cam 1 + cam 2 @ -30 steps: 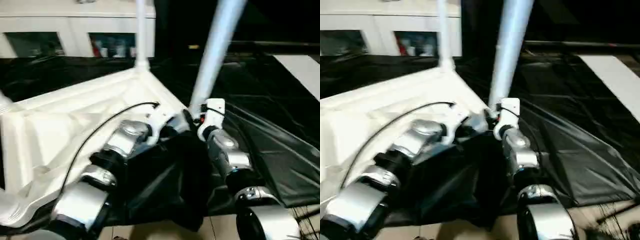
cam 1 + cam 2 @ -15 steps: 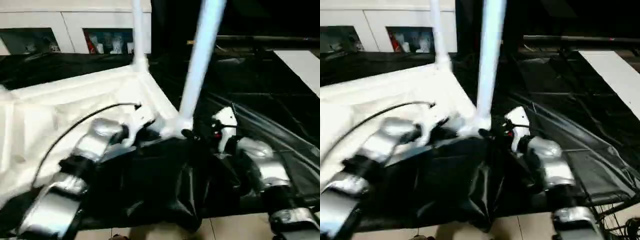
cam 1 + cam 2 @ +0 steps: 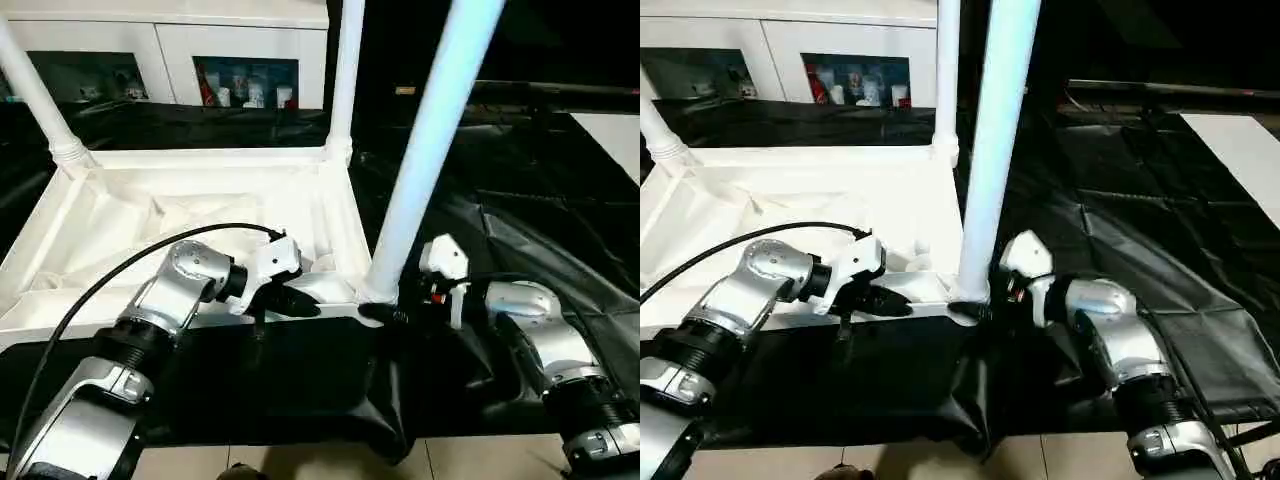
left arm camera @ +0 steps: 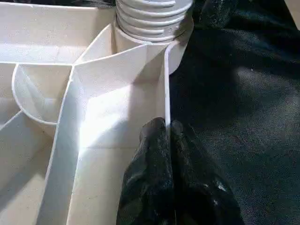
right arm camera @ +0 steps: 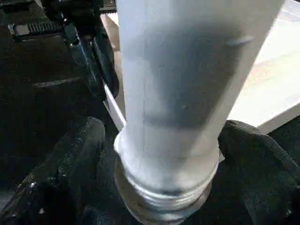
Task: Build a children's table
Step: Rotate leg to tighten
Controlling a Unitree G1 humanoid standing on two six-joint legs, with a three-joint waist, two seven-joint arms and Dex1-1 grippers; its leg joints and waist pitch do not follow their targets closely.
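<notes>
Three legs [image 3: 430, 150] now stand upright as the right pincer [image 5: 159, 154] spreads off the nearest, left pincer [image 4: 165, 136] pinching the tabletop [image 3: 200, 215] rim.

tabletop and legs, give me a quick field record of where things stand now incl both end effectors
tabletop: white tabletop lies underside up on the black-sheeted work table
legs: three stand in corner sockets; nearest leg at the near right corner
left end effector: left end effector shut on the tabletop's near rim
right end effector: right end effector fingers either side of the nearest leg's base
background: white cabinet
</notes>
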